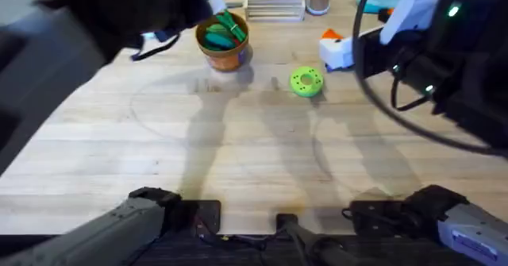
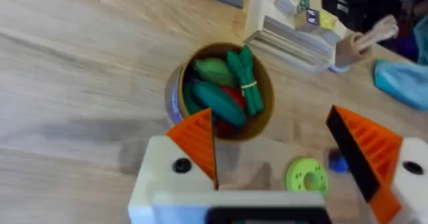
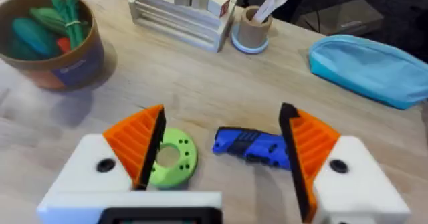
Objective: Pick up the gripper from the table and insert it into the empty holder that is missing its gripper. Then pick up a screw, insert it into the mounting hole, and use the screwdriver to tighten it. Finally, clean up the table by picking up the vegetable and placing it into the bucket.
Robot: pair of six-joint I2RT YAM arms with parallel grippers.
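The small dark green oblong toy vegetable point(image 2: 219, 102) already lies in the round orange-brown bucket point(image 2: 263, 120) near the bench's far edge, so the task looks finished, with the left pincer point(image 2: 281, 154) above it and the right pincer point(image 3: 221, 154) both spread and empty.

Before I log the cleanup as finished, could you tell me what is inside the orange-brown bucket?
The bucket holds toy vegetables: a dark green oblong one, a lighter green one, a tied bundle of green stalks and something red underneath. Whatever lies below these is covered.

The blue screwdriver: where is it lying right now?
In the right wrist view the screwdriver lies flat on the table between the right pincer's open fingers, beside the green ring disc.
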